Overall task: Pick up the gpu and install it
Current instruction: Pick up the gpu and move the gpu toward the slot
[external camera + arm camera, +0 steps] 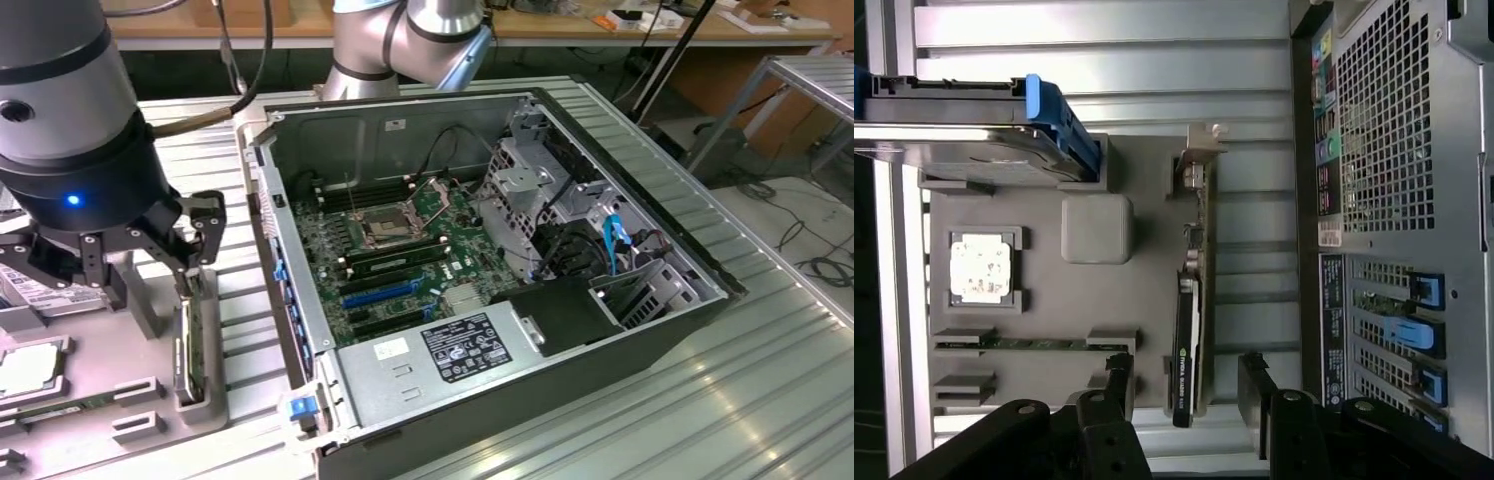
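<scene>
The claw (pixel 1186 392) hangs released, one finger on each side of the gpu (pixel 1189 330), seemingly clear of it. The card stands on edge in a grey holder (pixel 1034 290) at the exterior view's lower left. Its long axis runs alongside the computer case (pixel 534 250), with the bracket end away from the claw. A grip this near one end could tilt the card and jam it.

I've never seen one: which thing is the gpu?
Find the open computer case, then the grey tray beside it. The gpu stands on edge along the tray's side nearest the case. It's thin with a silver bracket, unlike the boxy hard drive.
</scene>
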Controlling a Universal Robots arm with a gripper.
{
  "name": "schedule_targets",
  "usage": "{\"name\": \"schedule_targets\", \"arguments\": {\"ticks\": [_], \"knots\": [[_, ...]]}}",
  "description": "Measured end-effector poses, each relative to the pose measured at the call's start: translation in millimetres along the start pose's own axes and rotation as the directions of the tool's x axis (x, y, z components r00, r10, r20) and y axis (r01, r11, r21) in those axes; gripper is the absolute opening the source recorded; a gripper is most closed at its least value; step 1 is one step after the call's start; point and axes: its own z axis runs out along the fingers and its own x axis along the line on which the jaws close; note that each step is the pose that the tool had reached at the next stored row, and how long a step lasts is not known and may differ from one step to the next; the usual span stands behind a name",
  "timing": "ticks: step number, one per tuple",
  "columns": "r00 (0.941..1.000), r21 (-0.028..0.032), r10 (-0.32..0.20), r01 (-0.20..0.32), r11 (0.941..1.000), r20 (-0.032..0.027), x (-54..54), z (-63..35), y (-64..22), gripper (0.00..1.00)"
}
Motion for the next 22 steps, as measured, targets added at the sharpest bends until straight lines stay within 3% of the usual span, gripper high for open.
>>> {"name": "schedule_targets", "arguments": {"ticks": [12,22], "knots": [[1.0,-0.0001,0.0,0.0,1.0,-0.0002,-7.3,30.0,-14.2,0.54],[0.9999,0.0004,0.014,-0.014,0.9999,0.0,-6.3,49.8,-16.3,0.54]]}}
